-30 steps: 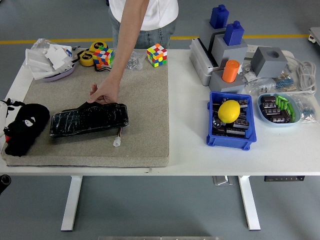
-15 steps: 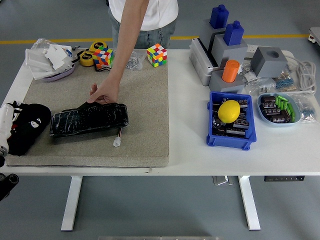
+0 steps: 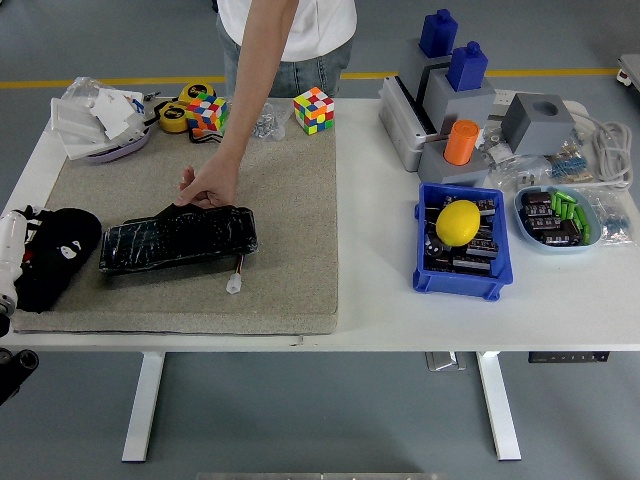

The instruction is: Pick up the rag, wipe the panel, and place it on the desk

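Black cloth, the rag (image 3: 55, 255), is lying bunched at the left end of the beige felt mat (image 3: 290, 230), just left of the dark panel (image 3: 178, 239). The panel is lying flat on the mat, its long side running left to right, with a short wire and white plug (image 3: 235, 282) trailing from its near right corner. A person (image 3: 285, 30) is standing at the far side of the table (image 3: 400, 310) and is reaching down with one arm; the person's hand (image 3: 207, 186) is resting with curled fingers on the panel's far edge, touching it.

At the left edge of the view, the robot's left hand (image 3: 10, 262) is showing only as a white part right beside the rag, at its left side; whether its fingers are spread or closed on the cloth I cannot tell. The right hand is not showing.

Along the far side of the mat, two colourful cubes (image 3: 313, 109) are sitting, with tape rolls (image 3: 185, 105) further left. Well to the right, a blue bin (image 3: 460, 275) is holding a yellow lemon-shaped object (image 3: 459, 222), with grey and blue blocks (image 3: 450, 90) beyond it.
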You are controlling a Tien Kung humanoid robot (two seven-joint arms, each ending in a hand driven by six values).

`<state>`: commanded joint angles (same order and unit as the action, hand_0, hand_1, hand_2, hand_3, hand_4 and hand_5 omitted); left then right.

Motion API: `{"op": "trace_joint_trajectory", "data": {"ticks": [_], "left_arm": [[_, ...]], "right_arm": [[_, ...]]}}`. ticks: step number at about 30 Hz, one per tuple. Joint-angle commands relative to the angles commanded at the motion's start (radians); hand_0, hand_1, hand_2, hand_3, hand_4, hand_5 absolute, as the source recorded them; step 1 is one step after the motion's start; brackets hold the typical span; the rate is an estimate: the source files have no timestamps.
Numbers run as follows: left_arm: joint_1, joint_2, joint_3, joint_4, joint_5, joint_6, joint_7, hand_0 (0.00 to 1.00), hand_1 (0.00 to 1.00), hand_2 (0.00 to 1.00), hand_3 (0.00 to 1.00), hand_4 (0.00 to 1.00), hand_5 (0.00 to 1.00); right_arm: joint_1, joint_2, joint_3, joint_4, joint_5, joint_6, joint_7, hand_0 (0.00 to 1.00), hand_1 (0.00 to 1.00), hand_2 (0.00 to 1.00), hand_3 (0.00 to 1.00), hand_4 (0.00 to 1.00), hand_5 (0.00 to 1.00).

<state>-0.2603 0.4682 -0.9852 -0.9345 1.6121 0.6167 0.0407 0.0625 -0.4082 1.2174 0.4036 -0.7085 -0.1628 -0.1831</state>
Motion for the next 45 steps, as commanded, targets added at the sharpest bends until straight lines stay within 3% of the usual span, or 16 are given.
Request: {"op": "trace_joint_trajectory", "data": {"ticks": [14,15,20,21,26,27,32,33,45], "left_arm": [[-0.005,-0.006,0.016,0.024,-0.018,0.002,0.001,0.532,0.674,0.738,0.719,0.854,0.372],[-0.004,-0.008,0.016,0.025,-0.019,0.003,-0.001,0.473,0.642,0.730,0.725,0.855,0.371],[-0.005,-0.012,0.019,0.017,-0.018,0.016,-0.010,0.473,0.642,0.730,0.725,0.855,0.371],[-0.005,-0.012,0.018,0.016,-0.024,0.020,-0.016,0.390,0.528,0.654,0.712,0.858,0.363],[-0.005,-0.013,0.022,0.016,-0.030,0.029,-0.039,0.390,0.528,0.654,0.712,0.858,0.363],[-0.006,-0.013,0.021,0.016,-0.029,0.029,-0.040,0.315,0.371,0.522,0.654,0.793,0.257],[-0.005,-0.015,0.018,0.022,-0.023,0.029,-0.038,0.315,0.371,0.522,0.654,0.793,0.257],[-0.005,-0.015,0.020,0.021,-0.020,0.029,-0.039,0.285,0.343,0.509,0.641,0.754,0.155],[-0.010,-0.019,0.020,0.034,0.008,0.029,-0.024,0.228,0.313,0.507,0.644,0.759,0.102]], "right_arm": [[-0.002,0.000,-0.004,0.000,-0.001,0.000,-0.001,0.747,0.646,0.692,0.589,0.952,0.577],[-0.002,0.000,-0.005,0.000,0.000,0.001,-0.001,0.748,0.646,0.692,0.588,0.951,0.576],[-0.004,-0.002,-0.005,0.000,-0.001,0.001,-0.001,0.748,0.646,0.692,0.588,0.951,0.576],[-0.004,-0.002,-0.007,-0.001,0.000,0.001,-0.001,0.748,0.646,0.692,0.588,0.950,0.576],[-0.003,-0.002,-0.005,0.000,-0.003,0.001,-0.001,0.748,0.646,0.692,0.588,0.950,0.576],[-0.004,-0.002,-0.005,0.000,-0.001,0.000,-0.001,0.748,0.646,0.692,0.588,0.950,0.576],[-0.005,-0.002,-0.003,0.001,-0.004,0.000,-0.001,0.748,0.646,0.692,0.588,0.950,0.576],[-0.004,-0.002,-0.003,0.002,-0.003,0.000,0.000,0.748,0.646,0.692,0.589,0.950,0.575],[-0.003,-0.003,0.003,0.003,-0.005,0.000,-0.001,0.748,0.646,0.692,0.590,0.951,0.576]]}}
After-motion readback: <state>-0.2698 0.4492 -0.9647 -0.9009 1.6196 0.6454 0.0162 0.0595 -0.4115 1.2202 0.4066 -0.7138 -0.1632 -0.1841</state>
